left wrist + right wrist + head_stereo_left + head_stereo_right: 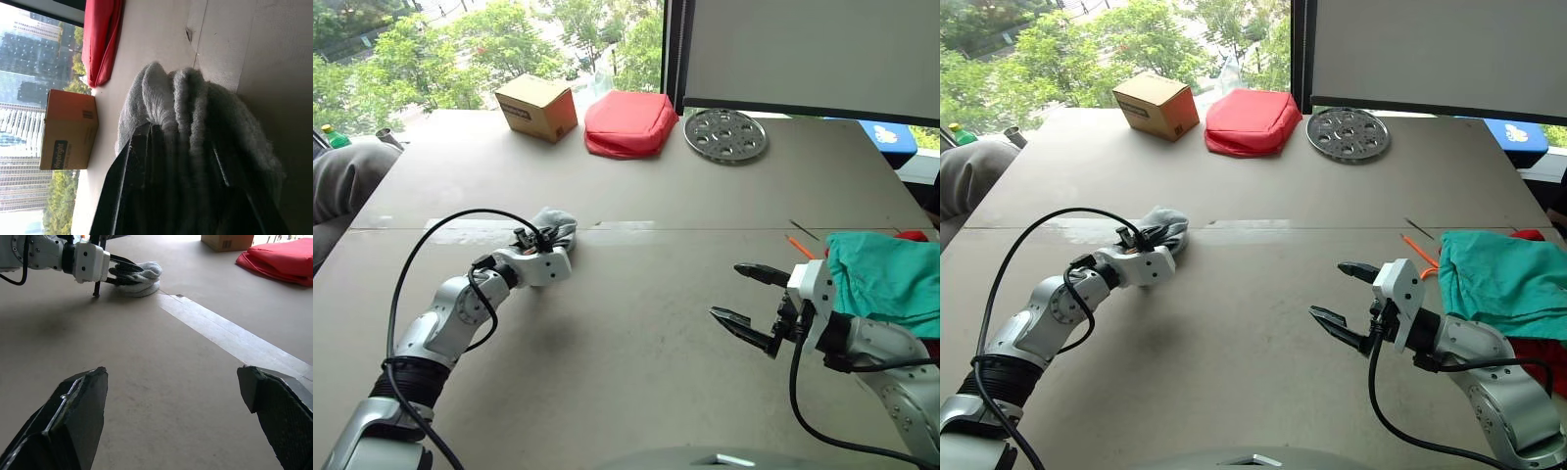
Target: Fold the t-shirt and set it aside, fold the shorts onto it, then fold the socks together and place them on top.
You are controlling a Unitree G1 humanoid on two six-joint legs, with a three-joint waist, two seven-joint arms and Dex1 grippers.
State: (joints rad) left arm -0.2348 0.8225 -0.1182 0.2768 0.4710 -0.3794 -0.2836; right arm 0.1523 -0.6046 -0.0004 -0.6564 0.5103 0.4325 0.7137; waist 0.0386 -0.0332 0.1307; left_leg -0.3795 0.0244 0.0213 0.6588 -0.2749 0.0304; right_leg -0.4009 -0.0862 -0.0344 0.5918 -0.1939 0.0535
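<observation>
Gripping the bunched grey socks (555,226) in the left claw (540,238), low on the beige bench (636,323).
Clamped around the sock bundle near the taped seam across the bench; spread wide and empty at the right claw (742,306), hovering over bare bench well apart from the socks. Lying at the bench's right edge, teal shorts (889,278) over a strip of red t-shirt (1540,351). Standing along the far edge: cardboard box (536,107), red cushion-like pouch (629,122), round metal disc (725,134).

Bright daylight enters through the window (509,39) beyond the table's (636,323) far edge, casting soft shadows; the left wrist close-up looks blurred.
</observation>
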